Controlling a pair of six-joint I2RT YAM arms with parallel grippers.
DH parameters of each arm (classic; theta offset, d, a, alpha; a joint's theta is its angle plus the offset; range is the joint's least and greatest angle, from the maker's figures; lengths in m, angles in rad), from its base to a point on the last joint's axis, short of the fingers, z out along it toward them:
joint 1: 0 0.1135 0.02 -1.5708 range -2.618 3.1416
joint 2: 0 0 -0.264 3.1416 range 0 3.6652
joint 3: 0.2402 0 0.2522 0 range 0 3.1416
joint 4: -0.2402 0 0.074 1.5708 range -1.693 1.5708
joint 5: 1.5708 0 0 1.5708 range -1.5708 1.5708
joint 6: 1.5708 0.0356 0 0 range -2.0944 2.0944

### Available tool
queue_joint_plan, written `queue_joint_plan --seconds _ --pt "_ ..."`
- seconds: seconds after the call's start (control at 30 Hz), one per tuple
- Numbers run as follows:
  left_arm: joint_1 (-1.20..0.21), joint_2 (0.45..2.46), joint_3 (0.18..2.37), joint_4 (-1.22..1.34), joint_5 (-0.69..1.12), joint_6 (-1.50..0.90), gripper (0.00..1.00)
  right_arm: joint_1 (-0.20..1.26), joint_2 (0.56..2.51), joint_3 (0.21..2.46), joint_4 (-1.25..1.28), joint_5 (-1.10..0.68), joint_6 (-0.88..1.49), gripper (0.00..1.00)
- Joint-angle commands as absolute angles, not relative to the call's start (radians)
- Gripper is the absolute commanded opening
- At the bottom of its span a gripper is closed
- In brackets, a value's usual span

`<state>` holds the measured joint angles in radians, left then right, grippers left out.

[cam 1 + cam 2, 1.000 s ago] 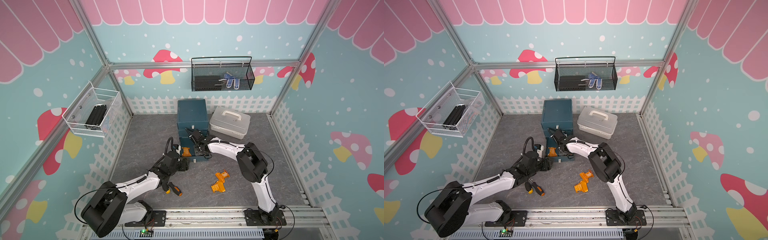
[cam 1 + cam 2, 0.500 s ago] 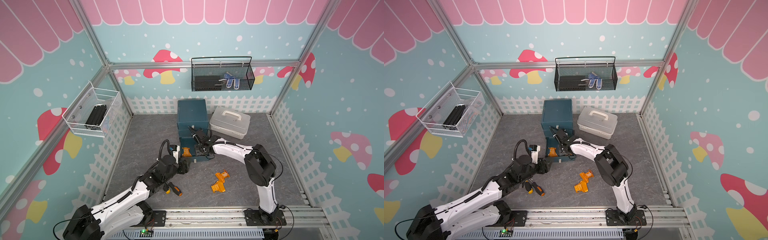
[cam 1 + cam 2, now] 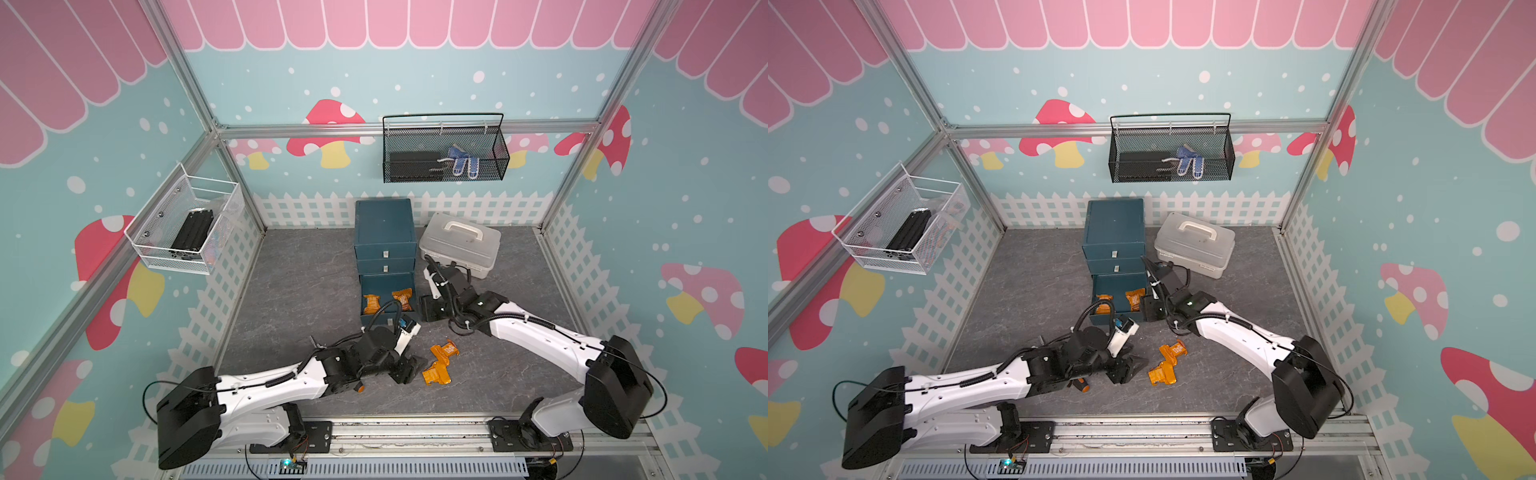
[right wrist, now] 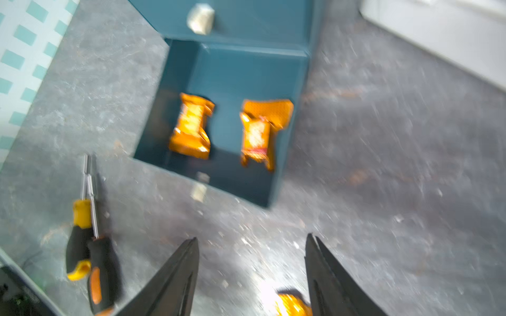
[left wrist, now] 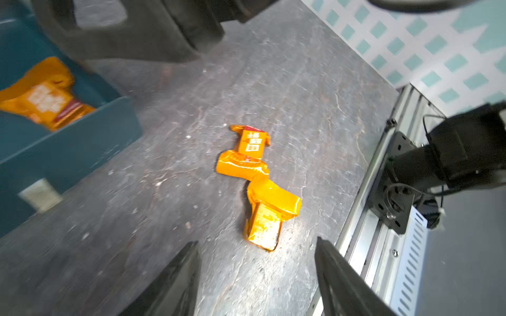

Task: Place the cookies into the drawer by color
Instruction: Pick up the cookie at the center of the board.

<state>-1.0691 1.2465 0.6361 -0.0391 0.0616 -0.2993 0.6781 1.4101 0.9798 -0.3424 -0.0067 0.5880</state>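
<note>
1 blurred orange cookie [image 4: 292, 306] is cut off.

Top views look down on everything; close wrist views share the drawer [image 5: 68, 147].

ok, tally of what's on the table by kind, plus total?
orange cookies: 4
screwdrivers: 2
drawer cabinet: 1
case: 1
Total: 8
</note>
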Motion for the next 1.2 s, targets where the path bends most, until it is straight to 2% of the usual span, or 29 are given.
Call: queue_joint_plan --seconds 0.0,0.17,0.37,0.83,1.17 --pt "-1.095 1.370 0.736 -0.069 0.086 -0.074 0.68 0.595 1.312 0.837 -0.302 -0.118 0.582 0.68" --pt "-1.118 1.588 0.874 -0.166 0.032 -0.007 0.69 0.504 1.096 0.627 -0.279 -0.074 0.604 0.76" --pt "-1.169 1.714 0.988 -0.285 -0.049 0.008 0.71 0.400 0.969 0.561 -0.291 -0.156 0.580 0.78" --pt "-1.174 1.776 0.976 -0.333 -0.033 -0.087 0.70 0.396 0.948 0.539 -0.274 -0.153 0.571 0.77" --pt "-1.192 1.801 1.014 -0.367 -0.069 -0.084 0.59 0.396 0.892 0.527 -0.281 -0.146 0.574 0.77"
